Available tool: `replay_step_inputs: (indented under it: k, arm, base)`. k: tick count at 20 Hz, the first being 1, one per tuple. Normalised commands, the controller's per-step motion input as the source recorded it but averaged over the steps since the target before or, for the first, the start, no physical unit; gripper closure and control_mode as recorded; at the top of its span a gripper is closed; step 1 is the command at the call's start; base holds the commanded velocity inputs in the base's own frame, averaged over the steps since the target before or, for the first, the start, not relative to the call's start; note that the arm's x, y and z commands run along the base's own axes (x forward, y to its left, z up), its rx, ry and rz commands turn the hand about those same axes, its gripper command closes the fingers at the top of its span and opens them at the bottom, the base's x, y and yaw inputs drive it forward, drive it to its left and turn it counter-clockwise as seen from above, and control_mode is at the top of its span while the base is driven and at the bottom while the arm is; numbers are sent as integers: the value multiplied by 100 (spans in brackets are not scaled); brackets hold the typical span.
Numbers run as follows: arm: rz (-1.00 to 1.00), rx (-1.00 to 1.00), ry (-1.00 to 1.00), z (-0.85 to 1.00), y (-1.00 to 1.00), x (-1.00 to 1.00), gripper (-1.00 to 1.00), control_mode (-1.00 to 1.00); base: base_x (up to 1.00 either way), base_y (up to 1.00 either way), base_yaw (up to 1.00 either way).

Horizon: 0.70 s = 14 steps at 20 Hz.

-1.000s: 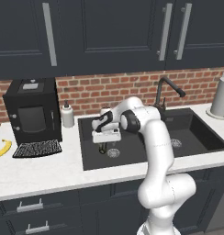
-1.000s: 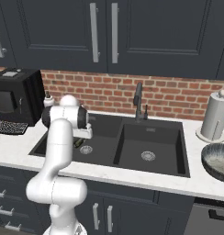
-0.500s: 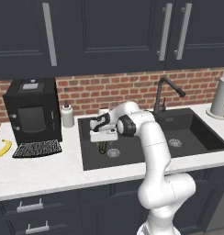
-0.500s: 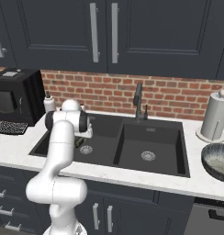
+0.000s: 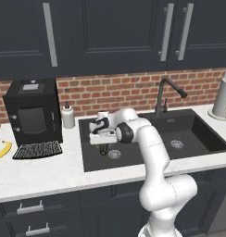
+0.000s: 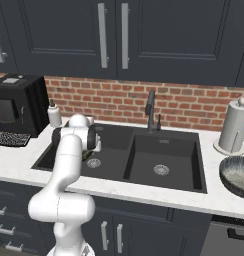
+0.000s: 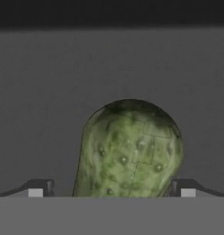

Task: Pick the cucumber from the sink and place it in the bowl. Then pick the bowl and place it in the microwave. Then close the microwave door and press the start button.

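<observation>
The cucumber [image 7: 130,151], bumpy and dark green, lies on the floor of the left basin of the black sink [image 5: 198,134]. My gripper [image 5: 104,146] is lowered over it, open, with one fingertip [image 7: 40,189] on each side and not touching it. In the left base view the cucumber [image 5: 104,151] is a small dark shape under the hand, close to the round drain [image 5: 114,154]. The bowl [image 6: 239,175] sits on the counter at the far right, beside the sink [image 6: 164,150]. The microwave and its door are out of view.
A black coffee machine [image 5: 32,111], a soap bottle [image 5: 67,115] and a yellow banana [image 5: 3,149] stand on the counter left of the sink. The black faucet [image 5: 168,92] rises behind the divider. A paper towel roll [image 6: 234,127] stands behind the bowl.
My hand has come down into the left basin until the fingers straddle the cucumber. The jaws have stayed open throughout.
</observation>
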Motion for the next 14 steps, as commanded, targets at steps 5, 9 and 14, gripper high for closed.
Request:
replay_step_inputs:
  k: [5, 9, 14]
  arm:
    - [0, 1, 0, -41, 0, 0, 100, -100]
    - [0, 0, 0, -32, 0, -3, 100, -100]
    - [0, 4, -5, -6, -14, -28, 100, -100]
  base:
    - [0, 0, 0]
    - [0, 0, 0]
    - [0, 0, 0]
